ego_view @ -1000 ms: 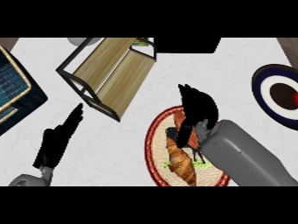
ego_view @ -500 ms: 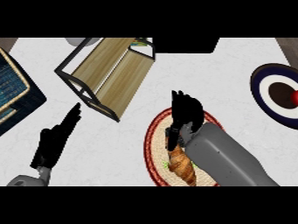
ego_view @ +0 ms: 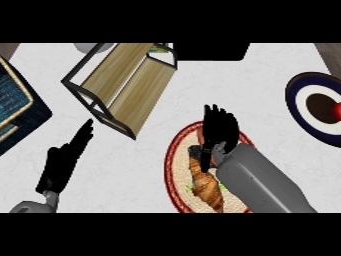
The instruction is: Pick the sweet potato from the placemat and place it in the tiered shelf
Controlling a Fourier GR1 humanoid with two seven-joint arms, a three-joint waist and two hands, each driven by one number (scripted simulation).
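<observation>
1. Lying on the round placemat, the sweet potato sits just below and slightly left of the right hand, at the near edge of the tabletop.
2. Its long axis runs from upper left to lower right in the head view. The upper end is close under the heel of that hand, and the lower end points towards the view's bottom edge, alongside the grey forearm.
3. The right hand is open, its fingers straight and pointing away from the robot, past the placemat's far rim. They are not curled round anything, so the sweet potato is not yet held.
4. The left hand rests open at the lower left, well apart from the placemat, so the right hand is plainly the nearer one.
5. The tiered shelf stands up and to the left of the placemat, between the two hands and farther out.
6. The sweet potato looks long and tapered, orange-brown with darker streaks, and something small and green shows at its left side.
7. My judgement is that the hand must draw back and lower over the middle of the sweet potato, closing across its narrow width.
</observation>
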